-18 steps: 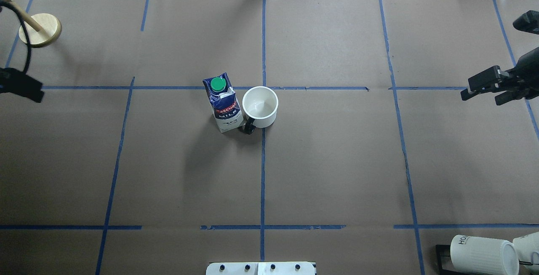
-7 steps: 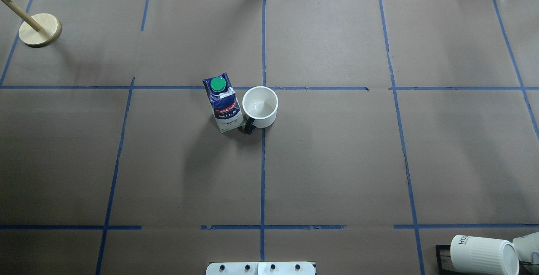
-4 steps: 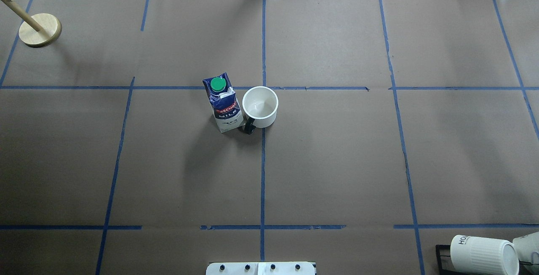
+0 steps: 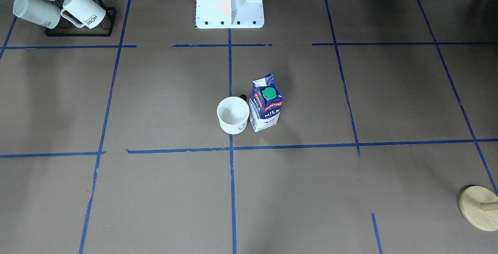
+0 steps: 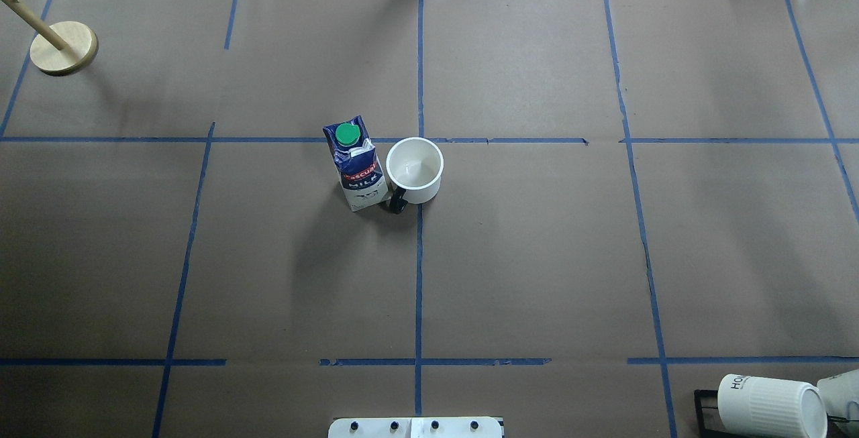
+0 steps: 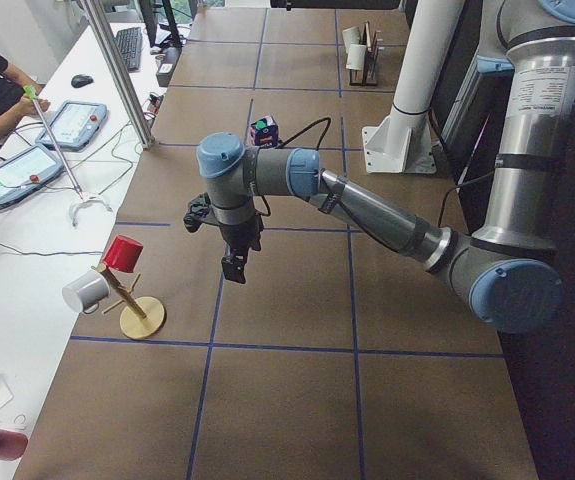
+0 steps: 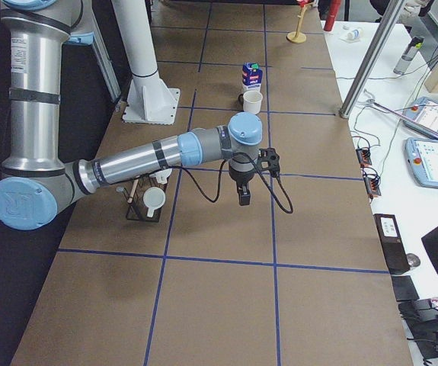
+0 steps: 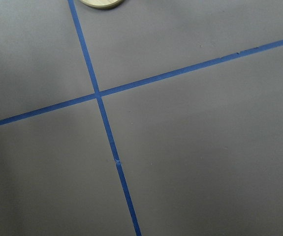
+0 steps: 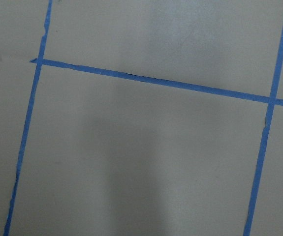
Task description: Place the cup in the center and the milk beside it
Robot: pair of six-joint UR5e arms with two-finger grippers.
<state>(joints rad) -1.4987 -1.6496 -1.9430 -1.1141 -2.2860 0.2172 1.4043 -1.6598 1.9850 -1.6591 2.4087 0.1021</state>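
The white cup (image 5: pixel 415 170) with a black handle stands upright on the centre tape line, just on the robot's side of the center crossing (image 5: pixel 420 140). Its smiley face shows in the front-facing view (image 4: pixel 241 126). The blue and white milk carton (image 5: pixel 356 163) with a green cap stands upright close beside the cup, on my left of it. My left gripper (image 6: pixel 229 268) shows only in the exterior left view, far from both, and it is open. My right gripper (image 7: pixel 244 197) shows only in the exterior right view, and I cannot tell its state.
A black rack with ribbed "HOME" mugs (image 5: pixel 765 404) stands at the near right corner. A wooden stand (image 5: pixel 64 45) with a round base stands at the far left. The robot's white base (image 4: pixel 229 1) is at the near middle edge. Operators' desks line the far side.
Both grippers showed at the left and right edges of the overhead view 2.5 s ago and have left it. The cup and milk have not moved.
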